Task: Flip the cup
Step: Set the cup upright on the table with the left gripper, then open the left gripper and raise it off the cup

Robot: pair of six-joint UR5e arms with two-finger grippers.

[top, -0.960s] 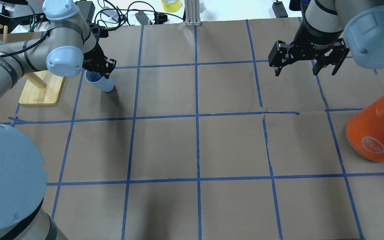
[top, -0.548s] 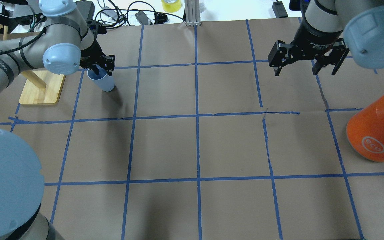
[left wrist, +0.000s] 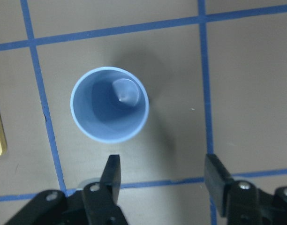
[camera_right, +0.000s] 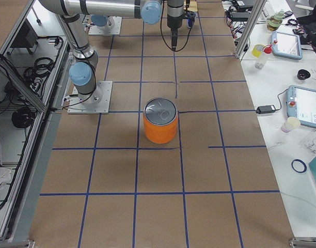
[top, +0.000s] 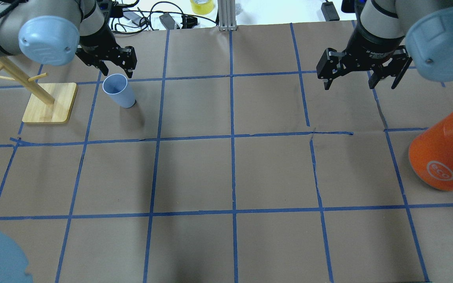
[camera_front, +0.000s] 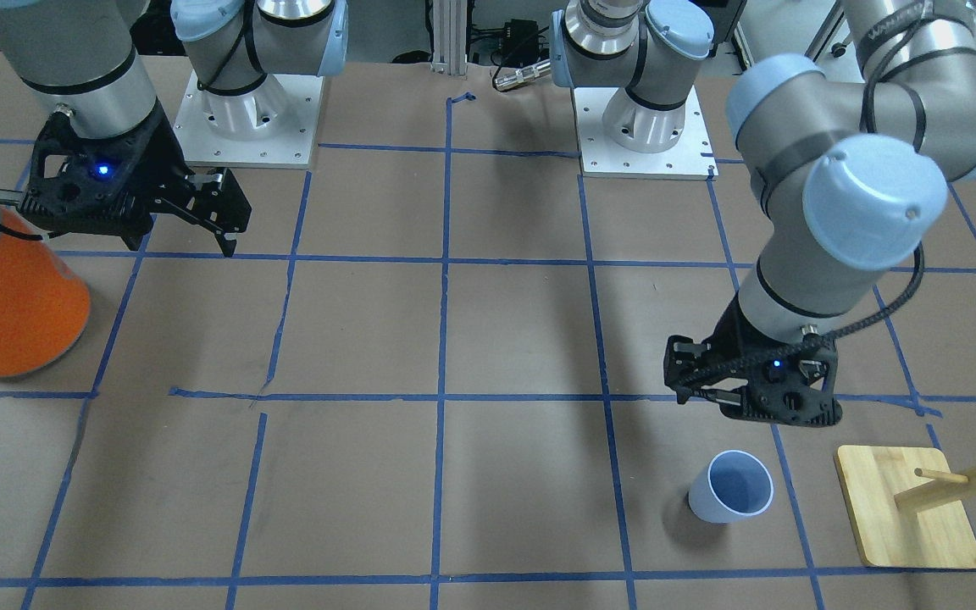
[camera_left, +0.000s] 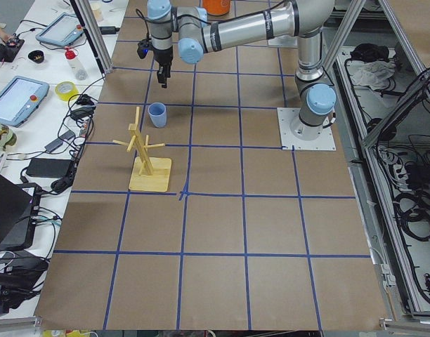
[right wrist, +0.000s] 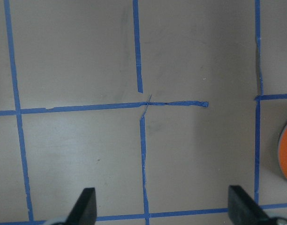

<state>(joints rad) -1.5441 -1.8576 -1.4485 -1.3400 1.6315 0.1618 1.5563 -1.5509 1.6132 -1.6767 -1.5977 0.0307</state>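
The pale blue cup (top: 118, 91) stands upright, rim up, on the brown paper at the far left; it also shows in the front view (camera_front: 732, 487), the left side view (camera_left: 157, 114) and the left wrist view (left wrist: 109, 110). My left gripper (top: 116, 70) is open and empty. It hangs above the cup and a little to its far side, apart from it (camera_front: 746, 407) (left wrist: 163, 176). My right gripper (top: 358, 82) is open and empty over the far right of the table (right wrist: 163, 206).
A wooden peg stand (top: 49, 104) sits just left of the cup. A large orange can with a silver top (top: 442, 157) stands at the right edge, near my right gripper. Blue tape lines grid the paper. Cables and a tape roll lie beyond the far edge.
My left gripper, which was around the cup's rim, has let go and drawn up and away toward the far edge. The cup stays upright. The right arm has not moved.
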